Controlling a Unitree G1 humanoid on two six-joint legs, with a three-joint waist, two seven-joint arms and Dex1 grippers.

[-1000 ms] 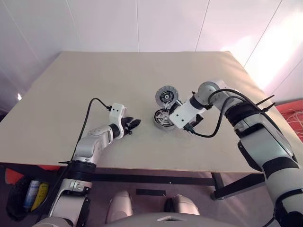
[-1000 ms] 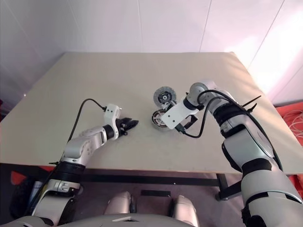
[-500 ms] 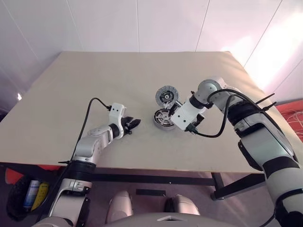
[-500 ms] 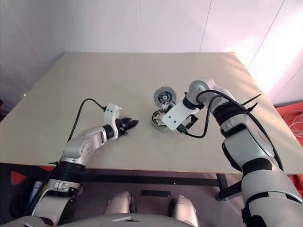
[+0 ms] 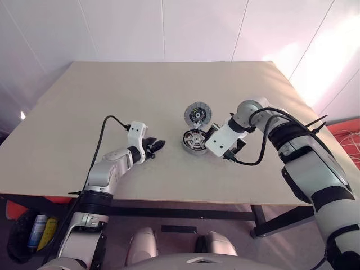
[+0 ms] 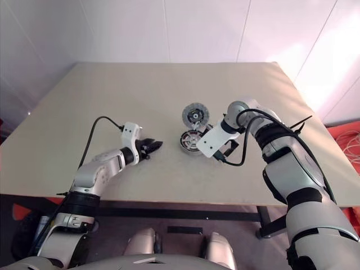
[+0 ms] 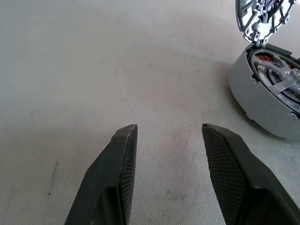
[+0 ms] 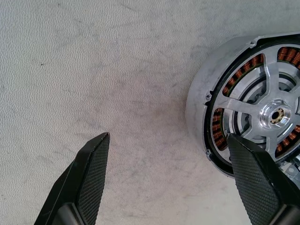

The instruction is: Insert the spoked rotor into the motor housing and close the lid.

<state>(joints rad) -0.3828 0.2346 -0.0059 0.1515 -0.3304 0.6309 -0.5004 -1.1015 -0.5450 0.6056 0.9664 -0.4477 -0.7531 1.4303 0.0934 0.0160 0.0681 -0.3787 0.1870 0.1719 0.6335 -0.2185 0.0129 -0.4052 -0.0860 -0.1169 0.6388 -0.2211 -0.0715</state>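
left gripper (image 5: 158,144): seen resting low over the table (image 5: 84,107), left of the motor; fingers parted partway, nothing held between them.
motor housing (image 5: 194,139): sits flat mid-table, just right of the left gripper's reach.
spoked rotor (image 8: 262,117): already seated in the housing; silvery spokes and hub are seen framed by the copper windings.
lid (image 5: 197,113): stands up on the housing's far edge, still open, segmented face turned toward the robot.
right gripper (image 8: 168,178): pointed steeply down beside the housing, jaws spread wide and empty; one finger overlaps the rim.
risk 1: housing can be shoved or tipped if that finger is lowered onto the rim.
risk 2: lid can be pushed crooked and jammed on the hinge if struck off-centre.
risk 3: housing is unbraced, so sliding is likely during closing.
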